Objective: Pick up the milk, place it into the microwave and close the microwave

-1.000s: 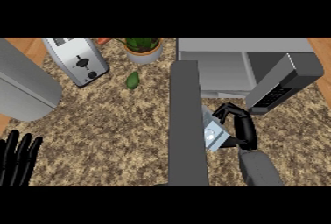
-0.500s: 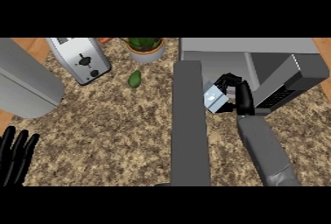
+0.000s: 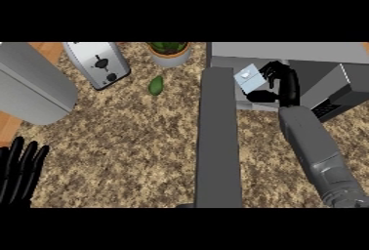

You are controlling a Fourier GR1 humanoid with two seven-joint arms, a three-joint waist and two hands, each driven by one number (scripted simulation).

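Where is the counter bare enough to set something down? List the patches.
Bare: between the resting left hand and the open microwave door, below the toaster. Crowded: the microwave mouth, where the right hand holds the milk.

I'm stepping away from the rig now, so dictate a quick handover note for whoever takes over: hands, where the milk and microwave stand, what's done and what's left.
Right hand: black fingers curled round the small pale blue-white milk carton, holding it at the mouth of the grey microwave.
Left hand: open and resting at the lower left edge, fingers up.
Long grey microwave door: swung wide open across the speckled counter.
Done: milk picked up and brought to the opening.
Left: set the milk down inside, let go, pull the hand out, shut the door.
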